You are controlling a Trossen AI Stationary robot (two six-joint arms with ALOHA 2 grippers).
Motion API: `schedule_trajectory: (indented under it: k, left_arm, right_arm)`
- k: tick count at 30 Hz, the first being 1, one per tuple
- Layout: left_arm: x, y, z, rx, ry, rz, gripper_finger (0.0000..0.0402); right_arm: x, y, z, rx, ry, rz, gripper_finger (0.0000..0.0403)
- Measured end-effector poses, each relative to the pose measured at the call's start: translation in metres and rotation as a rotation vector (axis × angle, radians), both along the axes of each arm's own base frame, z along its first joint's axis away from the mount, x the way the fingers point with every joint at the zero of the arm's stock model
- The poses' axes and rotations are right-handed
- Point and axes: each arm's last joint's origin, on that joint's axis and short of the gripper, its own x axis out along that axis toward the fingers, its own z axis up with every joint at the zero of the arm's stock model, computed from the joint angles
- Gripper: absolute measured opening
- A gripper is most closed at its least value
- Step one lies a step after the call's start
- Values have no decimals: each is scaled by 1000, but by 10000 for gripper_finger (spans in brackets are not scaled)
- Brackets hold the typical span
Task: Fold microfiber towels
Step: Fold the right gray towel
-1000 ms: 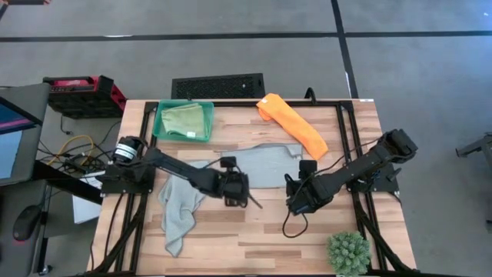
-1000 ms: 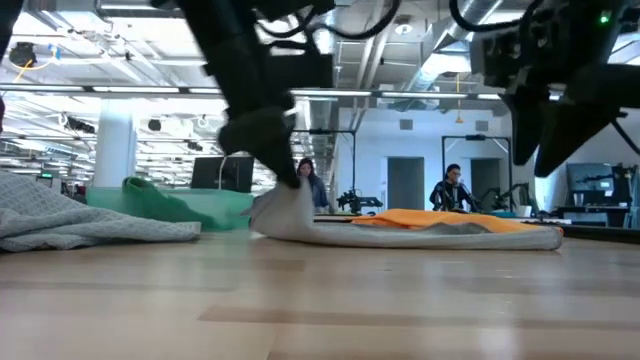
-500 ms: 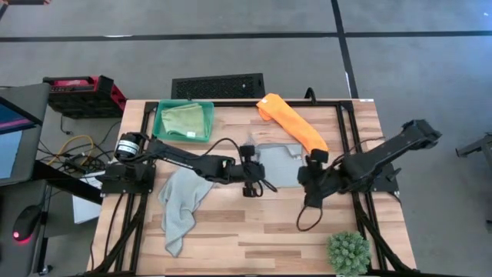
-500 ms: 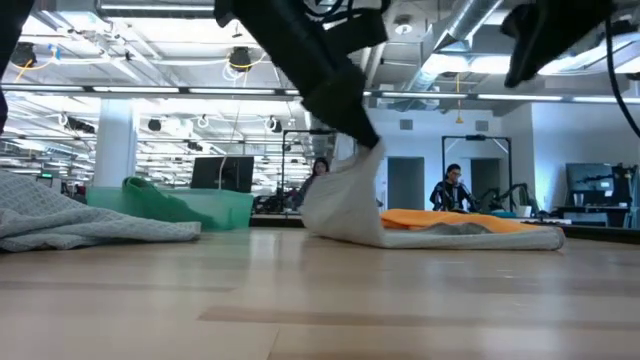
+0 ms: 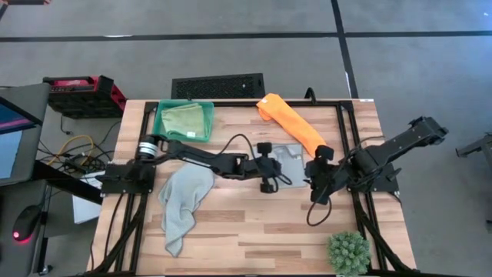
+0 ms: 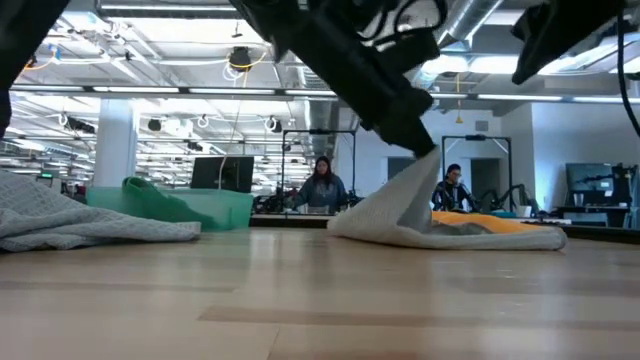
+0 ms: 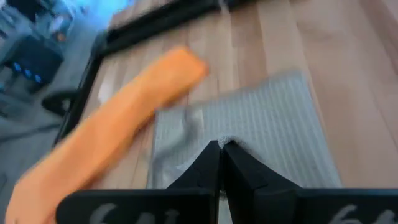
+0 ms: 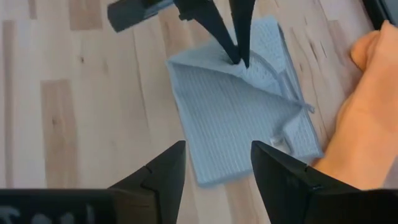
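Starting at the near edge of the tabletop (image 5: 254, 231): just a spiky plant ball (image 5: 348, 252) in the right corner, not part of the job. A bit farther in, on the left side, the crumpled grey towel (image 5: 181, 204), all bunched in a long heap. Not folded at all yet.

Moving on to the middle. Here, the left pincer (image 5: 270, 181), shut tight on one edge of the flat grey towel (image 5: 290, 158). Lifts that edge up off the wood and over the rest of the cloth, like turning a page in a book. Looks like a first fold about halfway through, not pressed down yet. Close beside it, the right pincer (image 5: 317, 188), half open, with nothing in it. Hangs high near the right end of the same towel, not touching the cloth as far as can be seen.

Farther back, just beside that towel, the orange towel (image 5: 296, 123), long and bunched like a roll. Not neatly folded, by the look of it. At the far edge, on the left, the light green towel (image 5: 183, 119), lying fairly flat inside the green tray (image 5: 184, 139). Hard to tell if folded or only dropped in.

So, for the job: one towel being folded right now, none clearly finished. Left to do: lay this fold down, maybe fold once more, then the crumpled grey one, the orange one, and perhaps the green one too.
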Motion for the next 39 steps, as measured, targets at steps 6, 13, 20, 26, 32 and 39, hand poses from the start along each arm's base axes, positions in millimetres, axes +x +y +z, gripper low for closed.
schedule_trajectory:
  k: [6, 13, 20, 26, 32, 39]
  left_arm:
    - [26, 0, 11, 35, -48, -35, 0]
    - [36, 3, 25, 68, -74, -33, 0]
    - [33, 18, 25, 189, -49, 178, 0]
    - [34, 25, 30, 187, -122, 281, 0]
    - [36, 27, 38, 239, -196, 376, 0]
    - [40, 22, 36, 154, -192, 127, 0]
  right_arm:
    - [0, 0, -14, -10, 28, -3, 205]
    - [0, 0, -19, -18, 48, -5, 205]
    - [0, 0, -19, -19, 49, -5, 205]
    - [0, 0, -19, -18, 48, -5, 205]
    - [0, 0, -19, -17, 49, -6, 205]
    - [0, 0, -19, -17, 48, -5, 205]
